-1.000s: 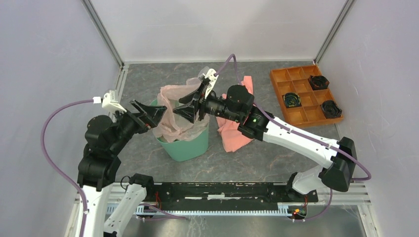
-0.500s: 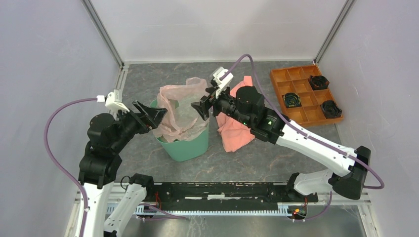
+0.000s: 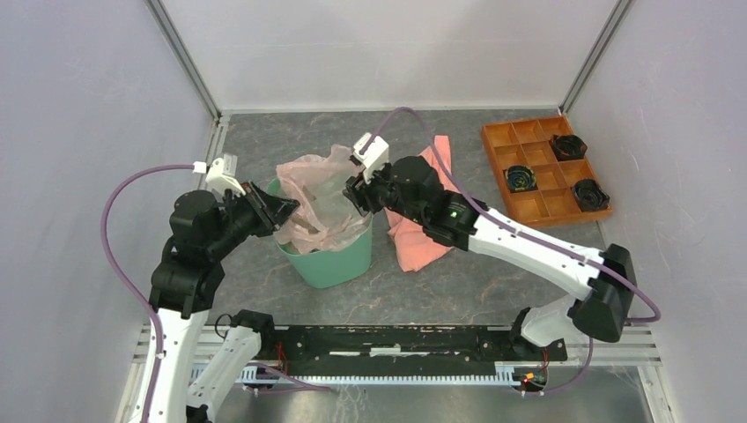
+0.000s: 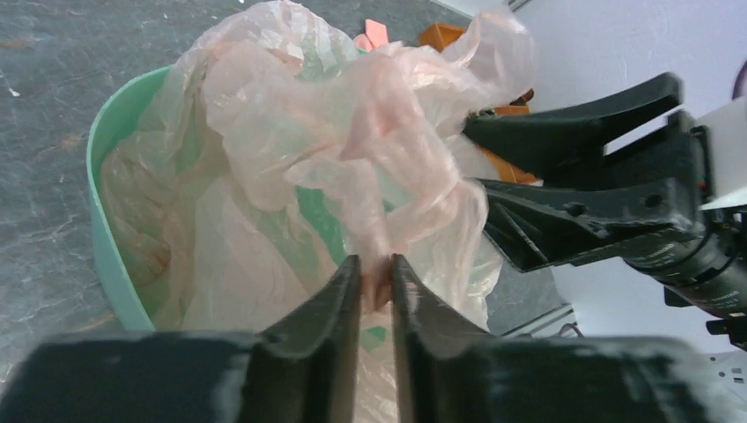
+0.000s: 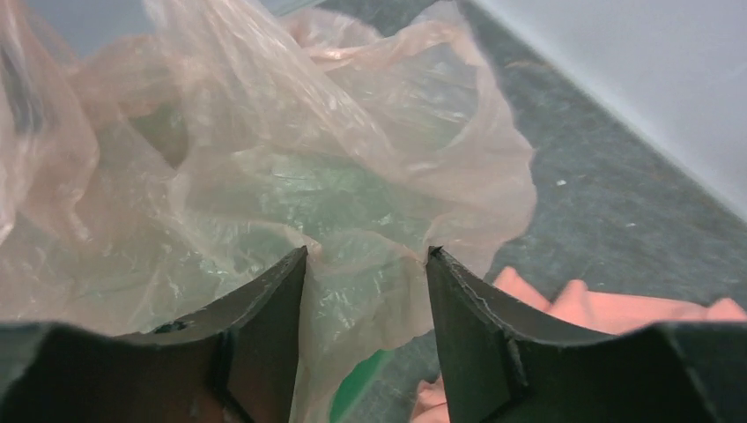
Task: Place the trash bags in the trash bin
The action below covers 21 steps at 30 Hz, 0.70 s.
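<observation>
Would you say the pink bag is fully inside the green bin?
Partly: the trash bag hangs into the trash bin, but its bunched top stands above the rim, pinched in the left gripper.

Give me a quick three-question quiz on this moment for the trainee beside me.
1. True or false: the left gripper is shut on the trash bag.
2. What lies between the trash bin and the orange tray? A) salmon cloth B) sponge C) bottle
3. On the right gripper, are the fingers open or shut?
Key: 1 true; 2 A; 3 open.
</observation>
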Motion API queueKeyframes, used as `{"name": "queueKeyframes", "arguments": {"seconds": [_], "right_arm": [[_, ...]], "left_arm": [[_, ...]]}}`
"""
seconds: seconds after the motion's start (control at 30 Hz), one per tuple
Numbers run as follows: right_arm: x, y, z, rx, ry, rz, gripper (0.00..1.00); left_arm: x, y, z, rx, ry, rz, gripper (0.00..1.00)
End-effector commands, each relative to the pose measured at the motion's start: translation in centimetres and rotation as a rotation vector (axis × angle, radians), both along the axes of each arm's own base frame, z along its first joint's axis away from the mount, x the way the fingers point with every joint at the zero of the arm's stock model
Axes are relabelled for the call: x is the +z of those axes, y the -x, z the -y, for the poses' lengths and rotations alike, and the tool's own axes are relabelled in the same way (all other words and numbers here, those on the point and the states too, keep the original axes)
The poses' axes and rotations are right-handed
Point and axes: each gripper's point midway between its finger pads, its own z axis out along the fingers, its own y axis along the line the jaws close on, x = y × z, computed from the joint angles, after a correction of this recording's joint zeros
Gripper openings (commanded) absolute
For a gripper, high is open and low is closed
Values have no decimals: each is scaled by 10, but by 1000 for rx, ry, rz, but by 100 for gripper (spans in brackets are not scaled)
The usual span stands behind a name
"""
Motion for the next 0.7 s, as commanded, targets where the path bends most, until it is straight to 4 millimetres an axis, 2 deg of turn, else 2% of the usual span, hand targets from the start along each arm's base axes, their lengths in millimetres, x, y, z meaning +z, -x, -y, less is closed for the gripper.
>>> {"name": "queueKeyframes", "arguments": {"seconds": [0.0, 0.07, 0.2, 0.23, 0.37, 0.53, 0.6, 0.67], "right_arm": [[14, 8, -29, 129, -47, 9, 51], [8, 11, -40, 165, -51, -15, 42], [-19, 14, -62, 209, 21, -62, 25], [-29, 16, -66, 214, 53, -75, 24], [-59, 16, -70, 176, 158, -123, 25], [-96, -2, -53, -2, 280, -224, 26], [-94, -5, -49, -20, 300, -216, 30], [-77, 0, -52, 17, 279, -202, 36]], "left_arm": [[13, 0, 0, -24, -34, 76, 14], [19, 1, -8, 19, -43, 102, 3], [25, 7, -23, 101, -55, 137, 2], [25, 9, -25, 113, -57, 139, 2], [22, 15, -31, 144, -58, 144, 2], [20, 14, -32, 159, -38, 143, 2], [22, 14, -30, 150, -24, 148, 2], [18, 12, -26, 138, -15, 137, 2]]}}
